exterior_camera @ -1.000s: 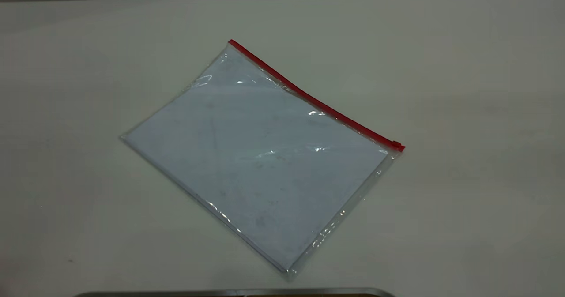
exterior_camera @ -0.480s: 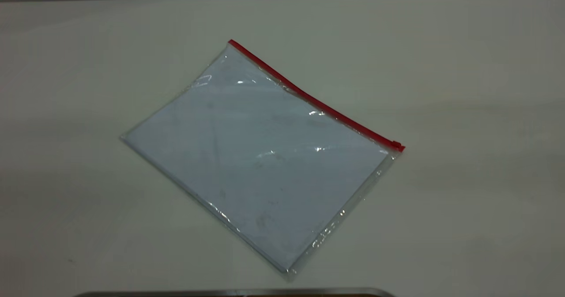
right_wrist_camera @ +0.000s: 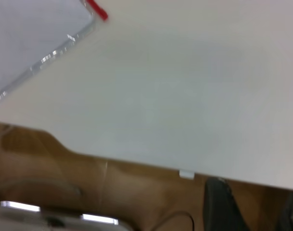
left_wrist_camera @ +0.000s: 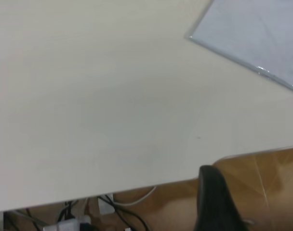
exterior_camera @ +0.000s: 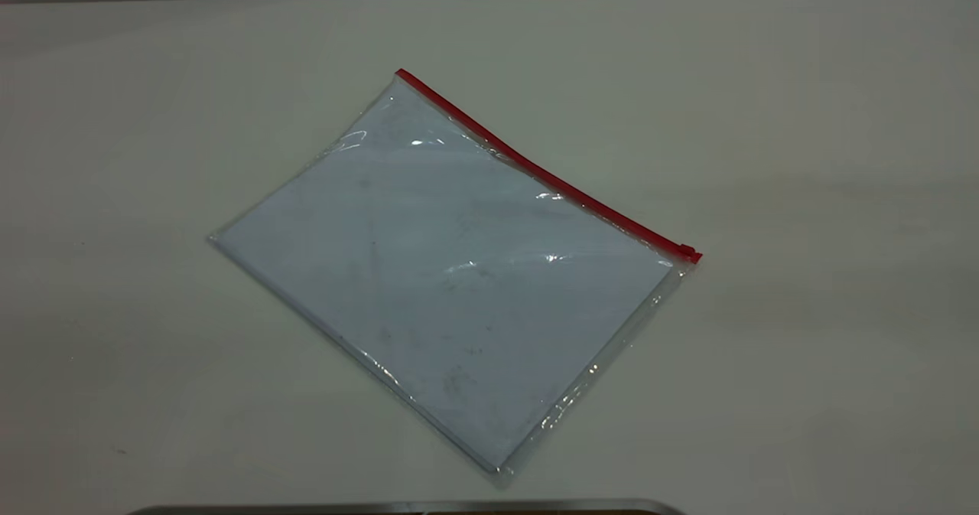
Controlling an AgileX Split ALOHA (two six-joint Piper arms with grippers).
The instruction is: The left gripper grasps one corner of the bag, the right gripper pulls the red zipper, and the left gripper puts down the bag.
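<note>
The bag (exterior_camera: 451, 270) lies flat on the white table (exterior_camera: 803, 193), turned at an angle. It is clear, bluish-white and glossy. The red zipper (exterior_camera: 535, 167) runs along its far right long edge, with the slider tab (exterior_camera: 690, 253) at the right-hand end. Neither gripper shows in the exterior view. In the left wrist view a bag corner (left_wrist_camera: 252, 33) lies far from the left gripper (left_wrist_camera: 214, 202), which hangs off the table's edge. In the right wrist view the slider tab (right_wrist_camera: 97, 9) and a bag corner (right_wrist_camera: 35, 33) are far from the open, empty right gripper (right_wrist_camera: 257, 192), also beyond the table edge.
A grey metal edge (exterior_camera: 405, 507) runs along the near side of the table in the exterior view. Cables (left_wrist_camera: 113, 211) and a brown floor (right_wrist_camera: 64, 168) show below the table's edge in the wrist views.
</note>
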